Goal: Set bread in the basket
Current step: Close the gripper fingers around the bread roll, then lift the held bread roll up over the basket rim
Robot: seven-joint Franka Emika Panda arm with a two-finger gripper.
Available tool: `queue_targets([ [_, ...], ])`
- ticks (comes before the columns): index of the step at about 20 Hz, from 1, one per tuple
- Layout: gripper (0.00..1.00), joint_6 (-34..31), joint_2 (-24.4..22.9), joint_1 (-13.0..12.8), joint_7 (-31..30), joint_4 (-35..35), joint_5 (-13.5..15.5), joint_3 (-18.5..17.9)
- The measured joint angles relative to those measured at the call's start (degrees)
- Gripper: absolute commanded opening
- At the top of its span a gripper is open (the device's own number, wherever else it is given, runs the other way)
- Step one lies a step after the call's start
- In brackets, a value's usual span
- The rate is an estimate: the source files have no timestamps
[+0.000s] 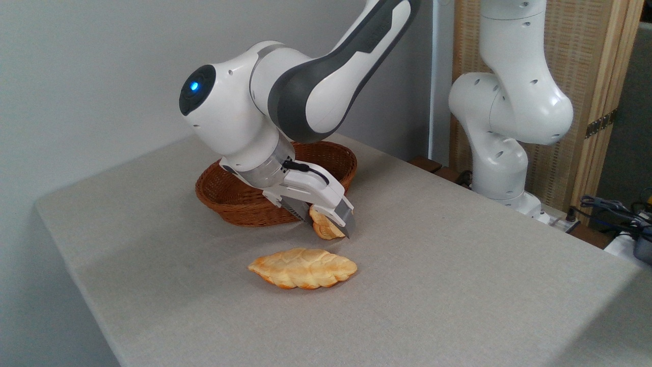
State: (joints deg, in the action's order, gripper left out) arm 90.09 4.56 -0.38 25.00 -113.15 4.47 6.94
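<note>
My gripper (332,224) is low over the grey table (458,265), its fingers open around the bread (324,228), a small bun that sits tilted just in front of the basket (239,204). I see nothing inside the part of the wicker basket that my arm leaves uncovered. A longer braided loaf (303,268) lies flat on the table, nearer the camera.

One fixed camera looks down obliquely across the table (458,285) from a near corner, fairly close.
</note>
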Motion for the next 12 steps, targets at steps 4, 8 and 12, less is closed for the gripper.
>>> queue_targets([
  [4, 0.36, 0.0, 0.0, 0.0, 0.65, -0.23, 0.0, 0.01],
  [8, 0.29, 0.0, 0.0, -0.01, 0.82, -0.24, 0.0, 0.03],
  [12, 0.24, 0.0, 0.0, -0.01, 1.78, -0.24, 0.0, 0.03],
])
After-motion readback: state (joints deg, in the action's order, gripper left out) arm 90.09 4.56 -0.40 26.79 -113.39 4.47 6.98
